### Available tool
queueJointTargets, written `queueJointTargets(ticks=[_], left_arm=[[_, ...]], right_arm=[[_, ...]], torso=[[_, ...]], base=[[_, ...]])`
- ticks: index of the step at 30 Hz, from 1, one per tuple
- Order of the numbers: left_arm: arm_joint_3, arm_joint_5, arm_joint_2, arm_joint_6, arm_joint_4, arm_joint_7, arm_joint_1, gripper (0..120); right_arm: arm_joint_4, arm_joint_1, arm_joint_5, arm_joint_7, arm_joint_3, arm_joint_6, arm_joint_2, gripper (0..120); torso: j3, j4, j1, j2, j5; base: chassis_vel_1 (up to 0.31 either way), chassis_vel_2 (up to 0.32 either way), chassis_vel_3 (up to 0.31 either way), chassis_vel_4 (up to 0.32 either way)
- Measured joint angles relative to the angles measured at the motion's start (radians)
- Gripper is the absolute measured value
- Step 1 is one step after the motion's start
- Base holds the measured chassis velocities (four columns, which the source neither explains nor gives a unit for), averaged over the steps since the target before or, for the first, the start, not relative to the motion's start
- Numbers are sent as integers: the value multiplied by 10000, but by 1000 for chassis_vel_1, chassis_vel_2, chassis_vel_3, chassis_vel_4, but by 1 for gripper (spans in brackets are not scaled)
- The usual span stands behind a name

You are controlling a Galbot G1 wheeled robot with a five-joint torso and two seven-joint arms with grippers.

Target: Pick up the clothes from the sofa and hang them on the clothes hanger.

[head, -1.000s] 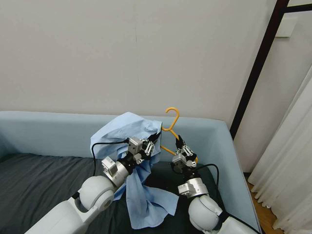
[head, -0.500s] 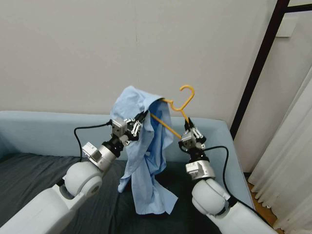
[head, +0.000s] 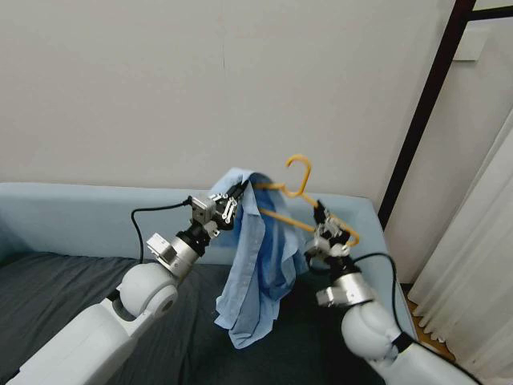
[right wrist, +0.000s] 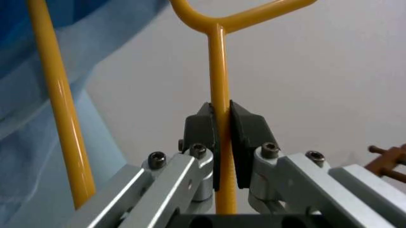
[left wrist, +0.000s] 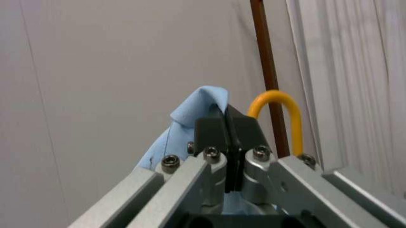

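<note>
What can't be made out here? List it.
Head view: the shirt covers one arm of the hanger, hiding how it sits.
Left wrist view: the left tool blocks most of the shirt.
Right wrist view: the hanger runs off the top edge above the right tool.

Head view: forward-down at sofa (head: 64, 216). Wrist views: close-up, facing wall (left wrist: 95, 71). All share hanger (right wrist: 219, 71).
</note>
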Motion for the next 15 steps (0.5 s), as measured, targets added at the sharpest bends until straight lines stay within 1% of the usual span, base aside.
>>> queueJointTargets(ticks=[2, 3, 6, 9, 12, 15], left_arm=[[89, 94, -76, -8, 174, 76, 21, 0], [89, 94, -76, -8, 174, 76, 21, 0], [140, 150, -102, -22, 256, 253, 139, 0], [143, 169, -97, -41, 272, 393, 245, 0], [113, 226, -77, -173, 345, 723, 532, 0], [67, 261, -80, -249, 403, 791, 650, 0]], right_arm=[[-291, -52, -220, 89, -200, 98, 272, 5], [-291, -52, -220, 89, -200, 98, 272, 5], [-620, -34, -450, 198, -384, 290, 644, 5], [-678, 27, -438, 249, -466, 318, 760, 5], [-659, 293, -45, 387, -559, 340, 1015, 5], [-595, 433, 174, 443, -558, 311, 1076, 5]], torso=[[0, 0, 0, 1, -1], [0, 0, 0, 1, -1], [-1, 1, 0, 1, -1], [0, 1, 0, 0, -3], [-1, 2, 0, 1, -3], [-1, 2, 0, 1, -3]], base=[[0, 0, 0, 0], [0, 0, 0, 0], [0, 0, 0, 0], [0, 0, 0, 0], [0, 0, 0, 0], [0, 0, 0, 0]])
